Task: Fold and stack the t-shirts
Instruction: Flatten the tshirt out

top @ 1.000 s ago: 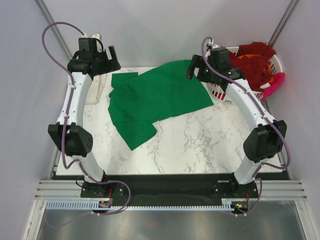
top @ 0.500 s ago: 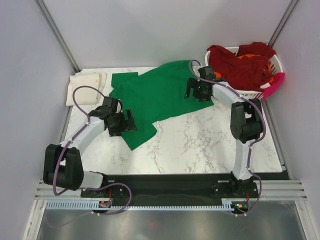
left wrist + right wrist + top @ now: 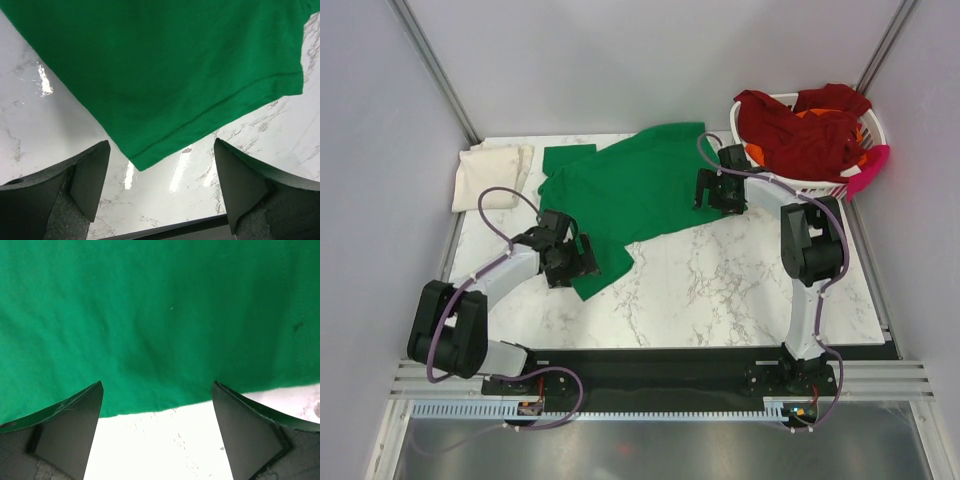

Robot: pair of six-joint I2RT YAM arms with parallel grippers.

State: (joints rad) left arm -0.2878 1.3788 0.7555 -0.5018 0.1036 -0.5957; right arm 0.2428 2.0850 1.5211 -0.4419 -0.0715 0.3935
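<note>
Done: One cream t-shirt [image 3: 490,176] lies in a neat pile at the far left corner of the counter [image 3: 720,290]. I think that one is folded already.
On the go: The green t-shirt [image 3: 620,195] lies spread out in the middle of the counter, a bit crooked, with no fold in it yet.
Still to do: The dark red t-shirt [image 3: 800,135] and the orange t-shirt [image 3: 812,113] wait in the white laundry basket [image 3: 870,125] at the far right. So I think most of the job is still left.
My left claw [image 3: 160,185]: It is spread wide and holds nothing. It is low over the near corner of the green t-shirt, right at the hem.
My right claw [image 3: 157,430]: It is spread wide too, with nothing in it. It is low over the right edge of the green t-shirt, close to the basket.
Changed: A second ago both my arms were up high at the back of the counter. Now both are down low by the shirt. In the last half second my left claw slid closer to the near corner.
Same: The green t-shirt has not moved.
</note>
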